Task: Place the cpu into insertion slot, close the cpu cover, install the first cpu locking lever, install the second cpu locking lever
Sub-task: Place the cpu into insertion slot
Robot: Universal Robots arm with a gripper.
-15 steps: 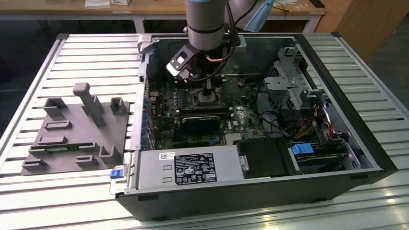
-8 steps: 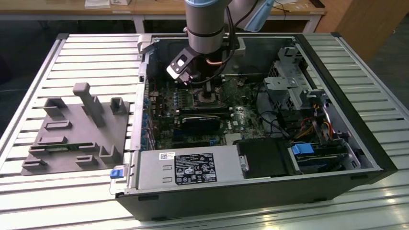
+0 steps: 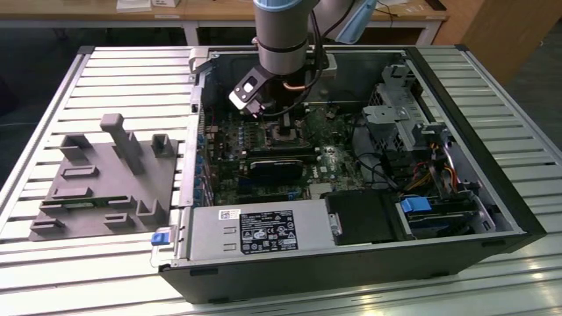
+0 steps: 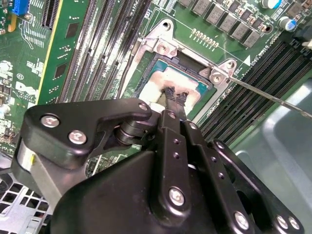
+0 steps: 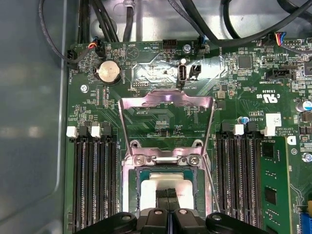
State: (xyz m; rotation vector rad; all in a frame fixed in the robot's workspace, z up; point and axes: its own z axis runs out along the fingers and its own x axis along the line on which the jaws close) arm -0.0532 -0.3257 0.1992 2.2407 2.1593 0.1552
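- The cpu (image 5: 153, 183) lies flat in the insertion slot (image 5: 127, 185), its grey top smeared with pale paste.
- The gripper (image 4: 175, 95) is down on it – fingertips (image 4: 170, 92) pressed together and touching the chip's top near its middle.
- The cpu cover (image 5: 165, 100) stands open, hinged at the slot's edge, with green board showing through its window.
- A thin wire lever (image 4: 273, 97) runs out from one corner of the slot, across the memory slots (image 5: 95, 170).
- The motherboard (image 5: 161, 68) sits inside a black computer case (image 3: 351, 273) laid on its side, side panel off.
- The arm (image 3: 281, 26) comes down into the case from above.
- The case rests on a slatted metal table (image 3: 131, 79); a grey fixture plate (image 3: 97, 197) lies beside it, on the exterior view's left.
- Wooden tables (image 3: 220, 10) stand behind.
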